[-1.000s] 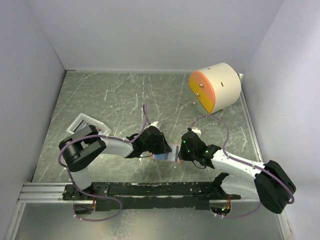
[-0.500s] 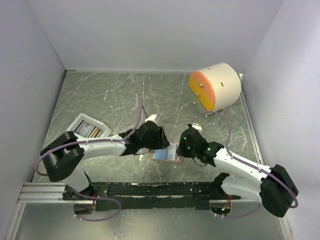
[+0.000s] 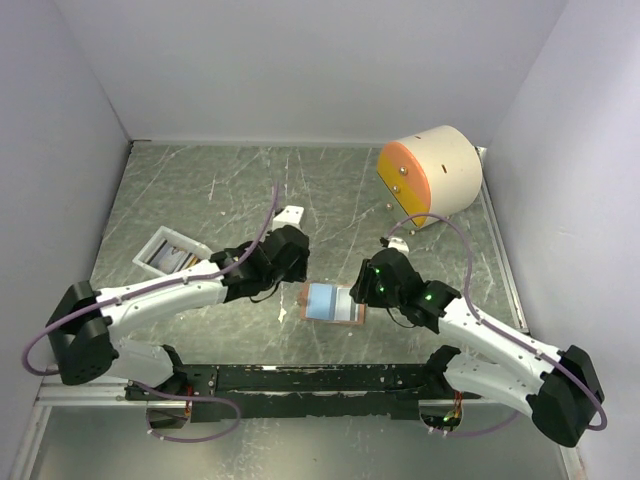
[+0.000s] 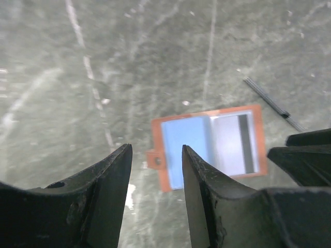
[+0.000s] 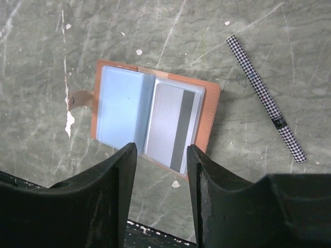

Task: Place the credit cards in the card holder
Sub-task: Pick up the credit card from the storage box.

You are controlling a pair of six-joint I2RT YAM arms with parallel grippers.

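Observation:
The card holder [image 3: 330, 302] lies open and flat on the table, salmon-brown with a small snap tab. A light blue card [image 5: 120, 106] sits in its left pocket. A pale grey card with a dark stripe [image 5: 173, 126] sits in its right pocket. My left gripper [image 3: 288, 258] hovers just left of the card holder [image 4: 207, 144], open and holding nothing; in the left wrist view the left gripper [image 4: 156, 150] stands over the snap tab. My right gripper [image 3: 375, 280] hovers at the card holder's [image 5: 150, 121] right edge. In the right wrist view that right gripper [image 5: 161, 147] is open and holds nothing.
A white tray [image 3: 150, 247] with more cards [image 3: 175, 262] stands at the left. A big cream cylinder with an orange face [image 3: 430, 172] lies at the back right. A black-and-white checked pen [image 5: 266, 98] lies on the table right of the holder. Walls close in on three sides.
Both grippers have opened and drawn back from the card holder, the left arm swinging out to the left and uncovering the tray. The holder now lies open and untouched.

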